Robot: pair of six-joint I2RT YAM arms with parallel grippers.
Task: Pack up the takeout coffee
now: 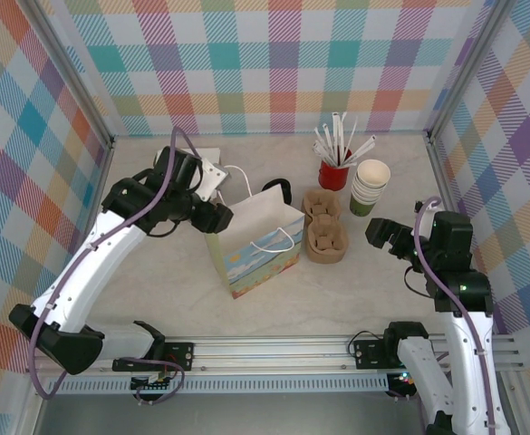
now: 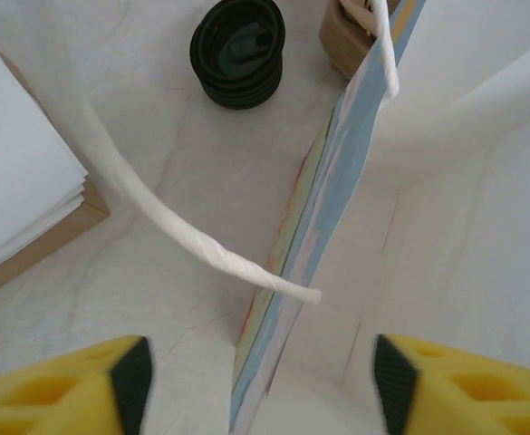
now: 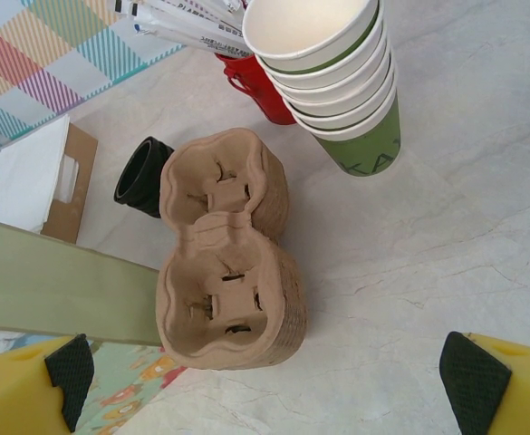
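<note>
The takeout coffee cups (image 3: pixel 351 100) are stacked, olive-green outside and cream inside, at the back right (image 1: pixel 370 186). A stack of round black lids (image 2: pixel 237 50) lies behind the white paper bag (image 1: pixel 255 240). My left gripper (image 2: pixel 262 385) straddles the bag's back wall, one finger inside and one outside, jaws apart and not touching it. It shows at the bag's back-left rim (image 1: pixel 221 217) from above. My right gripper (image 3: pixel 269 376) hangs open over bare table, right of the brown cup carriers (image 3: pixel 224 263), and holds nothing (image 1: pixel 380 234).
A red cup of white straws (image 1: pixel 334 168) stands left of the green cups. The bag's white rope handle (image 2: pixel 183 227) hangs across the left wrist view. A box of white napkins (image 2: pixel 20 208) lies left of the bag. Checked walls close in the table.
</note>
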